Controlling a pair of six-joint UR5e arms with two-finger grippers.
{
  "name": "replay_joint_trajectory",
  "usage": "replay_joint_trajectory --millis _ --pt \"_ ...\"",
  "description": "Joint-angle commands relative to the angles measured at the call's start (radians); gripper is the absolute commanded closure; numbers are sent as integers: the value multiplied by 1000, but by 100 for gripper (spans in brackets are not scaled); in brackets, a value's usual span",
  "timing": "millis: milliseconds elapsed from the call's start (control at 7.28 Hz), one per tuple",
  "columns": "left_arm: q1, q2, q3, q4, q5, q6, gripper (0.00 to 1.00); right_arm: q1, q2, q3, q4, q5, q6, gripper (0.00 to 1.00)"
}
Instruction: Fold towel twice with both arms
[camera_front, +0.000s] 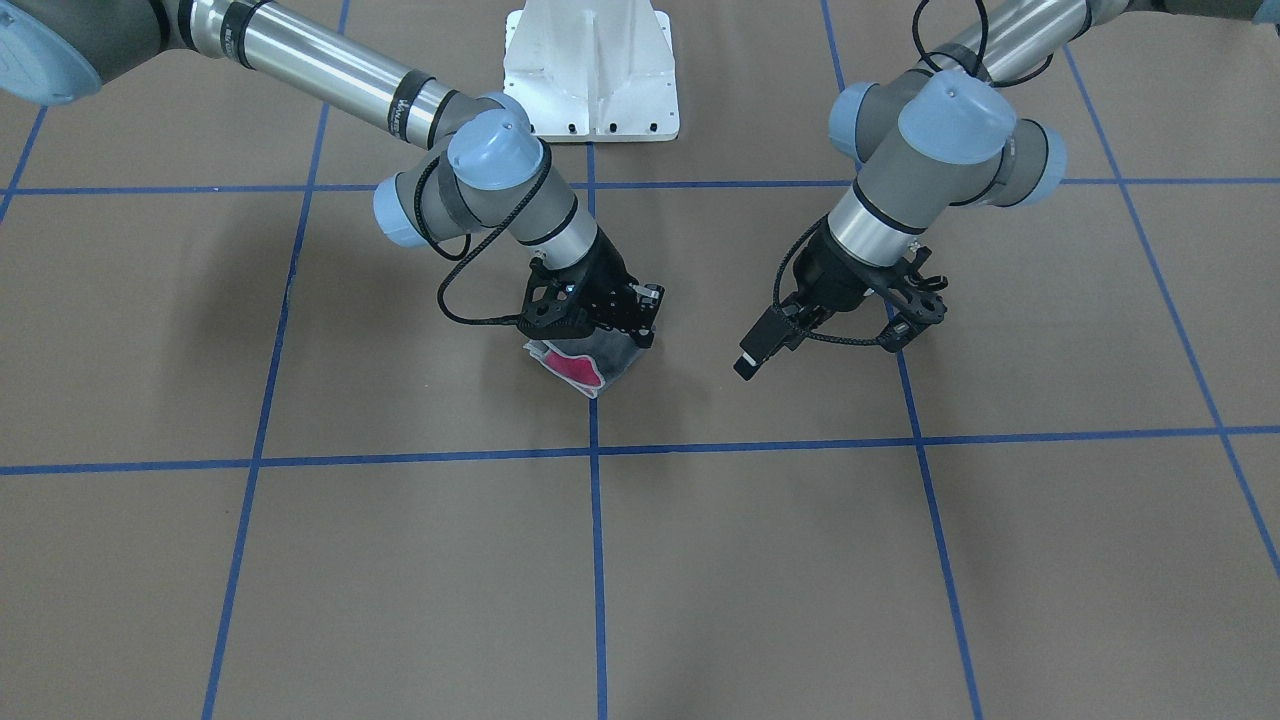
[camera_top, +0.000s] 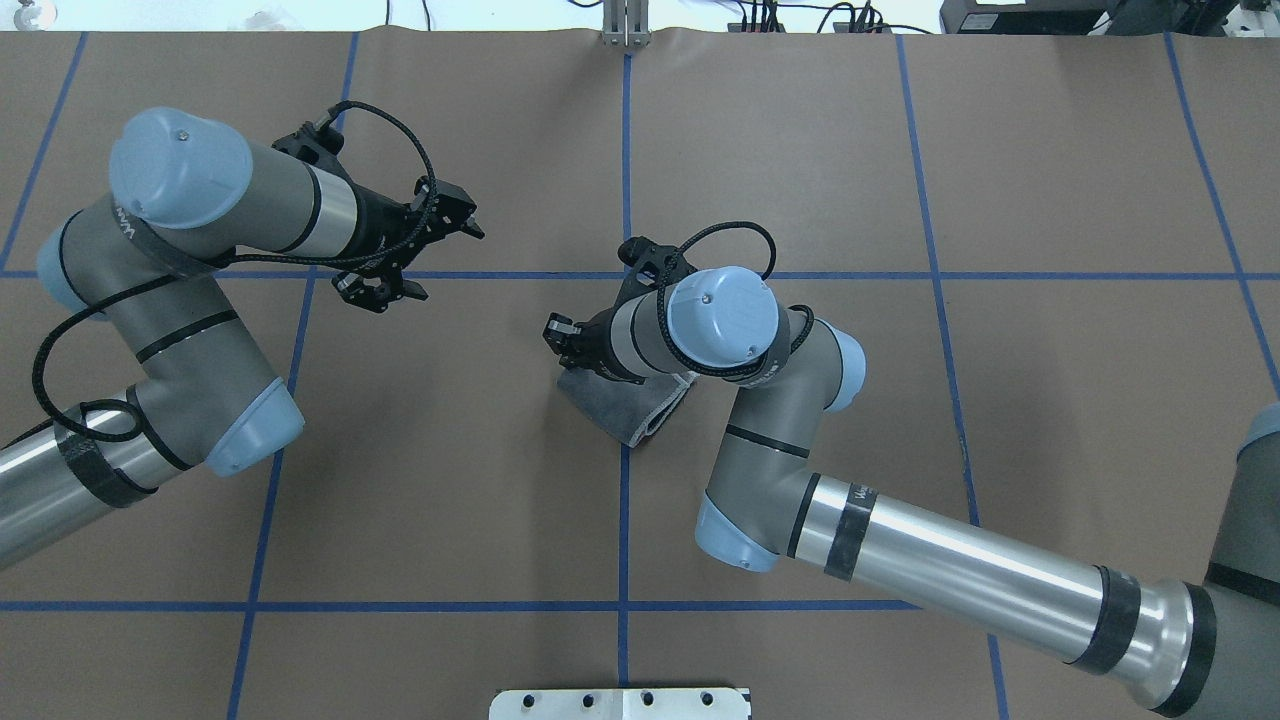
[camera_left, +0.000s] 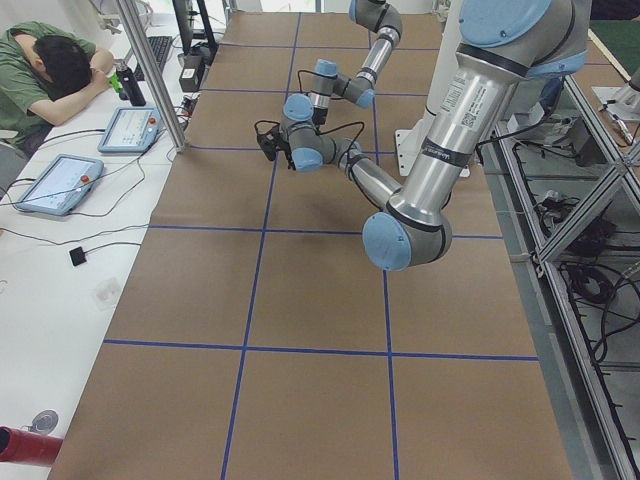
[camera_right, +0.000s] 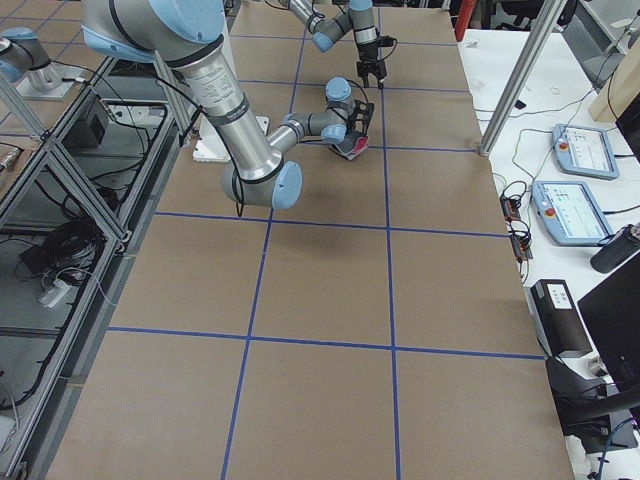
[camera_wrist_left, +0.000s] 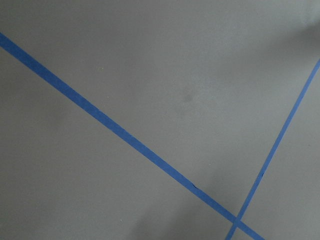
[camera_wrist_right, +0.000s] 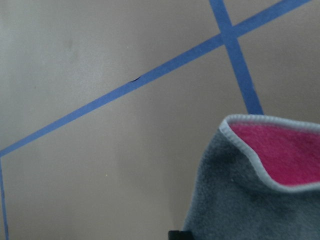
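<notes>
The towel (camera_front: 585, 365) lies bunched near the table's middle, dark grey face out, with a pink patch showing at one turned-up corner. It also shows in the overhead view (camera_top: 625, 410) and the right wrist view (camera_wrist_right: 235, 200). My right gripper (camera_front: 640, 328) sits right on the towel's upper edge and appears shut on it; its wrist hides the fingertips from overhead (camera_top: 562, 340). My left gripper (camera_front: 748, 362) hovers well apart from the towel, empty. Overhead, the left gripper (camera_top: 468, 218) looks open. The left wrist view shows only bare table.
Blue tape lines (camera_front: 594, 452) grid the brown table. The white pedestal (camera_front: 590, 75) stands at the robot's side. In the exterior left view a person (camera_left: 50, 70) rests at a side bench beside tablets (camera_left: 130, 128). A metal post (camera_right: 510, 85) stands by the table edge.
</notes>
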Motion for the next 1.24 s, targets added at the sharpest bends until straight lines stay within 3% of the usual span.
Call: replay_joint_trajectory --millis 0,549,687,824,1099 --pt "-5 1 -1 0 -2 2 1 1 21 -33 0 -5 -1 100" --pt "-20 0 -2 2 -15 2 1 7 26 -25 5 -4 0 100" --pt "-21 1 -2 2 -15 2 1 36 28 -4 6 5 7 56" --pt "-26 -1 -2 2 -17 2 1 57 26 2 3 20 7 1" --pt "-29 -1 -2 2 -17 2 1 96 8 5 -8 109 -24 0"
